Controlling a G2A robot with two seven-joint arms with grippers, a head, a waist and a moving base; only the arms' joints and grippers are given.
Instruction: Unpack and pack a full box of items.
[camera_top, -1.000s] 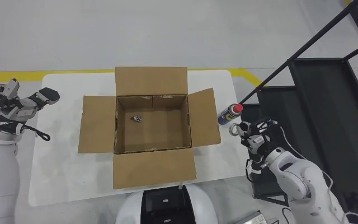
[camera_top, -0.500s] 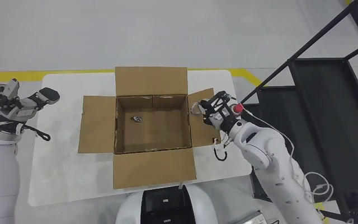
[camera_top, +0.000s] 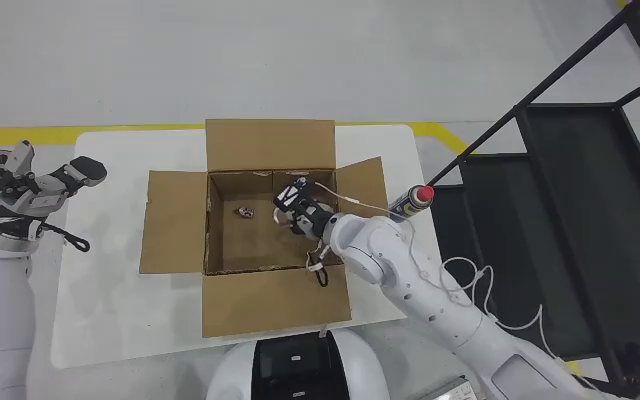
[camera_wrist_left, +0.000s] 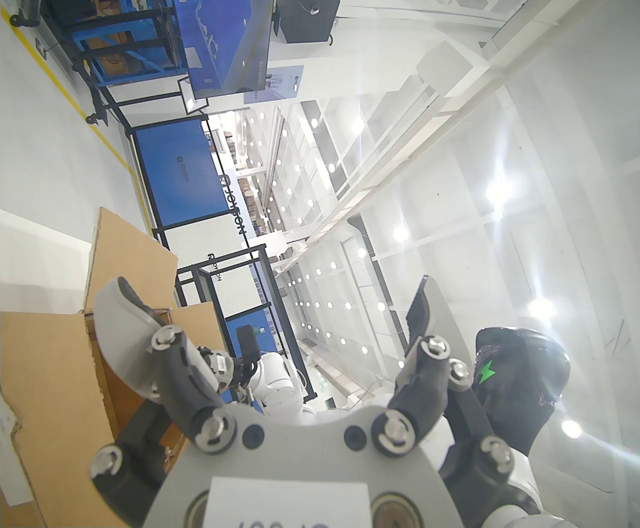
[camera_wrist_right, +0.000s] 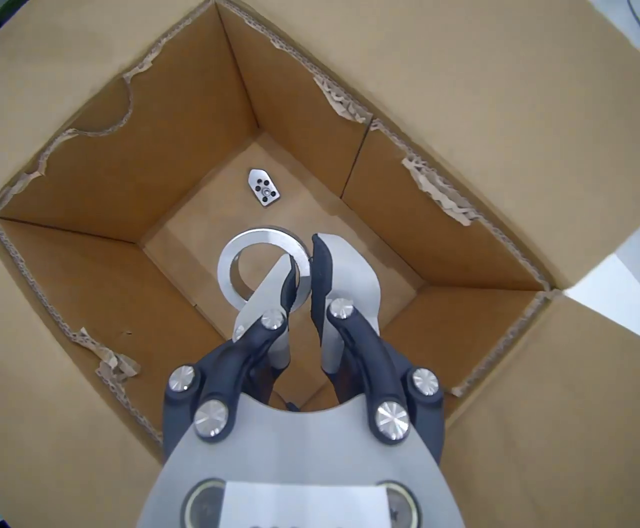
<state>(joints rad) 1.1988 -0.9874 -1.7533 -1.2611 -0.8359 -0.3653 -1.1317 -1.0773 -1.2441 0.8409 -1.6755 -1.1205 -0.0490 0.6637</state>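
Note:
An open cardboard box (camera_top: 175, 222) stands mid-table with all four flaps spread. My right gripper (camera_wrist_right: 301, 262) hangs over the box's inside, shut on the rim of a flat metal ring (camera_wrist_right: 235, 260), which it holds above the box floor. In the top view this gripper (camera_top: 292, 208) is over the box's far right part. A small metal bracket (camera_wrist_right: 263, 187) lies on the box floor near the far wall, also seen from above (camera_top: 245, 211). My left gripper (camera_wrist_left: 270, 310) is open, held off the table's left edge (camera_top: 80, 172).
A spray can with a red cap (camera_top: 412, 200) lies on the table to the right of the box. A dark metal stair frame (camera_top: 560, 170) stands beyond the table's right edge. The white table (camera_top: 110, 300) has bare room left and front.
My right arm swung from beyond the table's right edge, past the right flap, to above the box's inside, carrying the ring. The left arm has kept still.

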